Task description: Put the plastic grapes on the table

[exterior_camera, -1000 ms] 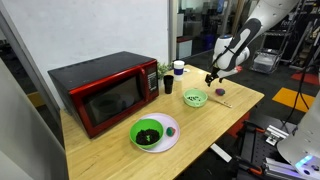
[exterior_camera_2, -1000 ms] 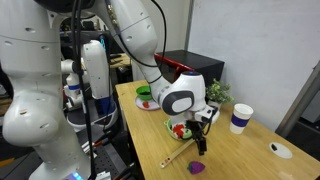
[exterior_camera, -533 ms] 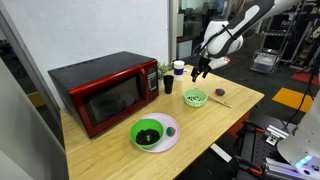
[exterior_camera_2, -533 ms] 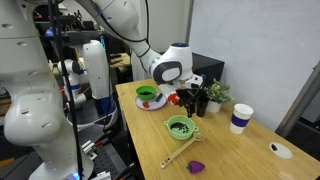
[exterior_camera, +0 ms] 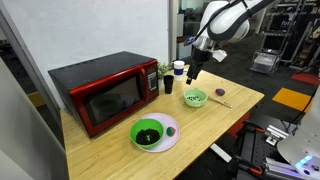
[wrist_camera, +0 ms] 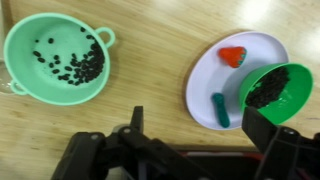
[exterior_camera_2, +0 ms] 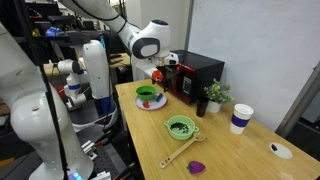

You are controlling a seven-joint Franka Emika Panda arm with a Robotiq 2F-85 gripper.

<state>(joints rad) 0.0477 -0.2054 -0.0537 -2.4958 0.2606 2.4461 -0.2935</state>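
I see my end effector (exterior_camera: 192,71) higher above the desk (exterior_camera: 200,125) now. It is nearer the microwave (exterior_camera: 105,92) too.

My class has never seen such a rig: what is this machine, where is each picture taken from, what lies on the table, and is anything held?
It is a robot arm with a two-fingered gripper. Two pictures come from cameras outside the robot; the third looks down from its wrist. On the table stand a red microwave, a small green bowl of dark bits, a white plate carrying another green bowl, and the purple plastic grapes. The gripper is open and holds nothing.
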